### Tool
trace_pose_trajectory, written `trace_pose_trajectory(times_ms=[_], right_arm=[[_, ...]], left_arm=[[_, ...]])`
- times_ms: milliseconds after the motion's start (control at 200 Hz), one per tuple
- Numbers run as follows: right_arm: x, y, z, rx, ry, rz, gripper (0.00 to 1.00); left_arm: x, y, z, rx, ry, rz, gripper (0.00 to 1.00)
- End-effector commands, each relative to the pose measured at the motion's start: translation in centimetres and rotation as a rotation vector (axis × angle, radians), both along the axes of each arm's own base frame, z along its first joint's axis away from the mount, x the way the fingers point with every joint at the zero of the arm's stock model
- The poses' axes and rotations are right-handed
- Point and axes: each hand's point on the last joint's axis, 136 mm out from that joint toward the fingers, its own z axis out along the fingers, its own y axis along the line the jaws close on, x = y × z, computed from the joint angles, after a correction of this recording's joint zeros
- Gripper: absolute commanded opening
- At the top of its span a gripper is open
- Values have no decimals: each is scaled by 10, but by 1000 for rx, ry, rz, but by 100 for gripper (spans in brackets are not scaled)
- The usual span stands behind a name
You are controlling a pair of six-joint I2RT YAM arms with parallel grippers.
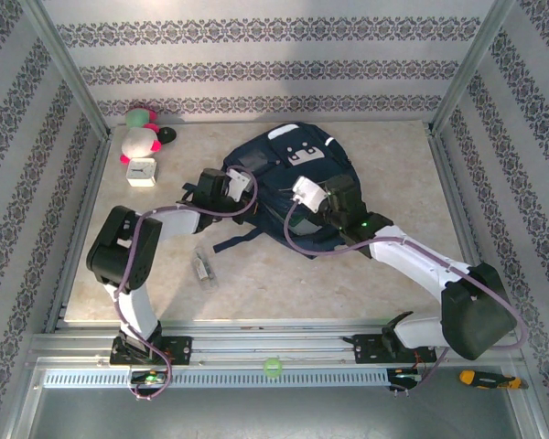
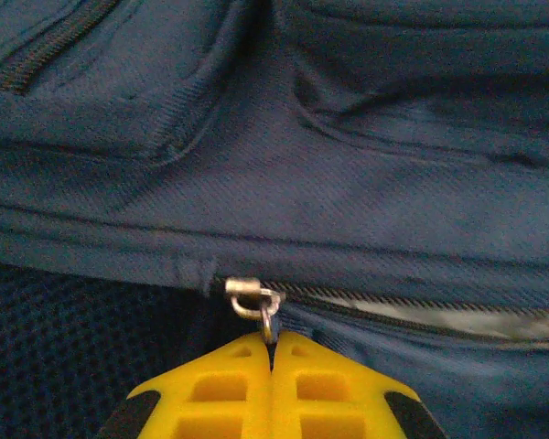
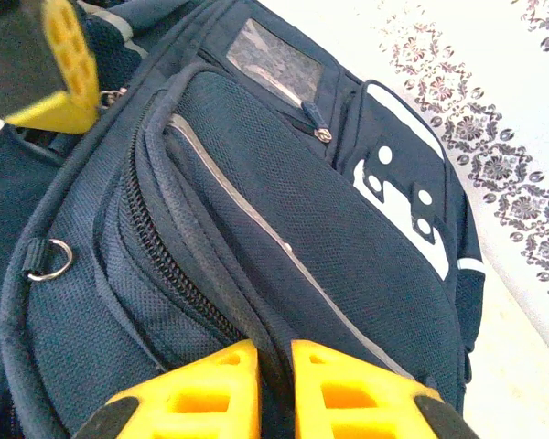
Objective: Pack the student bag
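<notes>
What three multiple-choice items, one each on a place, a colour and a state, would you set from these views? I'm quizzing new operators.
1. Where is the small white box?
A) at the table's far left, left of the student bag
B) on top of the bag
C) by the right arm's base

2. What colour are the fingers of the left gripper?
A) red
B) yellow
C) white

3. What state is the left gripper in?
A) wide open above the table
B) shut on nothing
C) shut on the zipper pull

Answers:
1 A, the box sits beside the plush toy, apart from the bag.
2 B, the left wrist view shows yellow fingers.
3 C, the pull's metal ring is pinched between the closed tips.
</notes>
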Motion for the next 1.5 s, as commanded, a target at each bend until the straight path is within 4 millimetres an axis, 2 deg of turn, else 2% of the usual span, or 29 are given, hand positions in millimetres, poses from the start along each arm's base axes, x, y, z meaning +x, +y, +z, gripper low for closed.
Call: trace_pose_trajectory(times_ms=[0,140,295,330,390,420,575,869,1009,1109,1224,1279,1344,1384,1494], right_arm=[[11,3,27,85,-40,-25,13],[13,4,22,92,-21,-34,13],[14,4,21,97,-13,-37,13],[14,4,22,99,-13,-35,13],[14,4,24,101,-15,-33,13],[14,5,25,103,-16,-31,13],[14,5,32,108,-29,-25,13],[24,-1,56,136,-62,-47,13],[27,1,56,139,-56,-46,13],[28,3,53,142,-47,-41,13],[27,5,53,154,-41,-34,12],[26,5,53,154,-43,-33,12],[26,4,54,154,-45,-39,12],[27,2,54,152,-46,-48,12],[29,2,50,152,-32,-57,12]], left_arm=[[-20,-16,30,-127,-4,-84,0],[-32,-18,36,-167,45,-101,0],[-22,-3,38,-147,58,-22,0],[-16,4,36,-132,59,16,8],[-4,15,34,-95,44,84,32],[-1,19,31,-71,39,102,39],[15,30,14,64,23,123,45],[18,6,2,125,-14,1,55],[18,1,-3,132,-25,-20,55],[17,-10,-4,99,-35,-49,55],[27,-16,-5,74,-44,-27,52],[33,-17,-5,67,-56,-16,43],[34,-22,-1,52,-79,-32,23],[33,-23,3,42,-95,-47,14],[18,-24,9,40,-120,-96,4]])
